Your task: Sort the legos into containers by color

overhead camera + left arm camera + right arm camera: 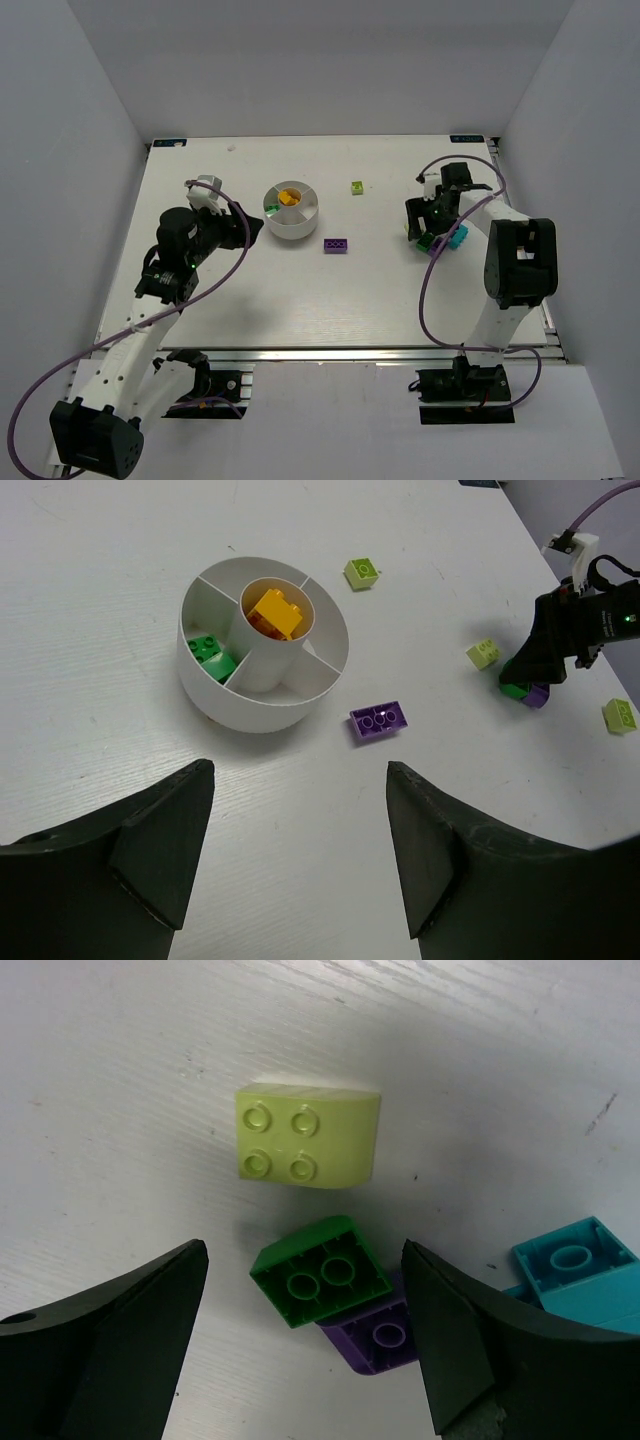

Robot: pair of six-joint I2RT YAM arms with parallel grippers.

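**A:** Where is the dark green brick (320,1282)?

**B:** Toward the bench's right edge, about midway between the far and near edges. It sits between the fingers of the right gripper (303,1260), which are spread and hold nothing.

**A:** What could go wrong?

**B:** It leans on a purple brick (375,1335), touching it, so it looks tipped rather than flat. If the fingers close as they stand, I'd guess they catch the purple one too. Or the green one pivots on it and slips out. A cyan brick (575,1265) lies just beside one finger and could get shoved. The lime brick (308,1138) is near but apart.

**A:** Which way does it point?

**B:** The face with two round marks is turned up toward the wrist camera. Those are sockets, not studs. Its slightly longer axis runs roughly from finger to finger, a little skewed. That skew could twist it as the fingers close.

**A:** And the other arm?

**B:** The left gripper (298,770) hangs spread and empty near the dish (265,725), left of the bench's middle and nearer the far edge. One wedge holds dark green pieces (212,662), likely this brick's home.
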